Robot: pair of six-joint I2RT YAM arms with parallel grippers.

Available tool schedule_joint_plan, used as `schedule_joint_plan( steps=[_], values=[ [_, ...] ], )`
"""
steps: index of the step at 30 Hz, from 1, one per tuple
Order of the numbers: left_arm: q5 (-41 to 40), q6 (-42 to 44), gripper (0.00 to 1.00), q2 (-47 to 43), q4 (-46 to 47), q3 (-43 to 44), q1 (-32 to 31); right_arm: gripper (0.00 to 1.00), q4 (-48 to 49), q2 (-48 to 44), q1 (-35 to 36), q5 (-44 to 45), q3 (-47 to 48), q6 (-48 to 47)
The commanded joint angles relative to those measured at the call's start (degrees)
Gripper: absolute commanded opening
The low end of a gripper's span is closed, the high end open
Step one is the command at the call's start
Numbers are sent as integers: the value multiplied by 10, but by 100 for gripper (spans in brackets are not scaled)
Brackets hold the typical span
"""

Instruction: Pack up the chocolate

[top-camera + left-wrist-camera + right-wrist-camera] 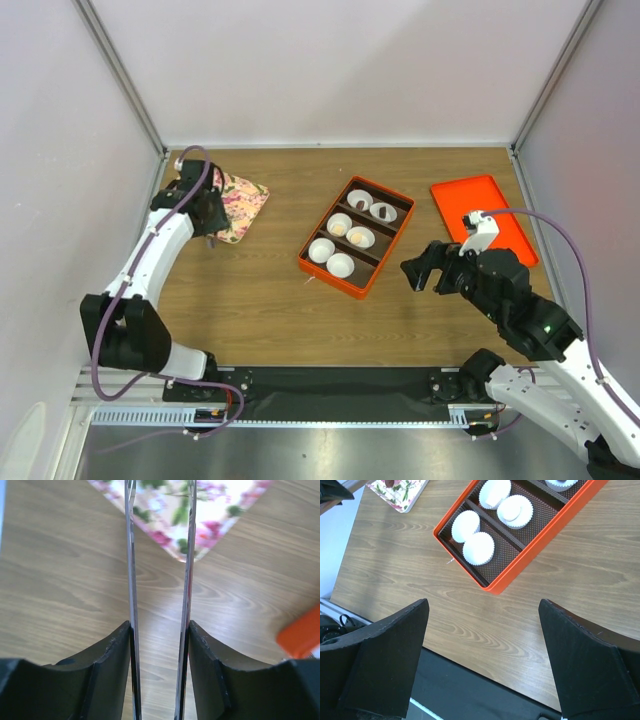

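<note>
Chocolate [383, 211] already sits in four of the six white paper cups [341, 265] inside the orange divided box [388, 252]. Dark pieces are in the far pair and pale golden ones in the middle pair, while the two cups in the near compartment look bare. Well to the left of the box lies a floral-print tray [245, 205], with the left tool [212, 236] over its near-left edge. The tool's thin metal blades stand a little apart, but their tips run out of the wrist view, so I cannot tell whether they pinch a piece (a dark speck on the tray may be one). The right tool [422, 266] hovers just right of the box, spread wide and empty. An orange lid [500, 215] lies beyond it on the desk [250, 300]. I judge the step in hand to be fetching a piece from the tray. Next would come a carry rightward to the box and a gentle release into a near cup.
</note>
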Motion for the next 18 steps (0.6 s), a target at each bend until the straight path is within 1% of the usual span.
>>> schedule_joint_plan(
  steps=[1, 5, 17, 18],
  values=[
    [4, 8, 52, -6, 49, -13, 45, 97, 31, 3, -2, -3, -2, -3],
    [-1, 7, 52, 16, 59, -22, 64, 97, 34, 6, -2, -3, -4, -6],
    [8, 20, 49, 53, 98, -51, 79, 98, 40, 14, -2, 8, -12, -12],
    [10, 23, 48, 54, 105, -53, 94, 97, 41, 15, -3, 9, -12, -14]
  ],
)
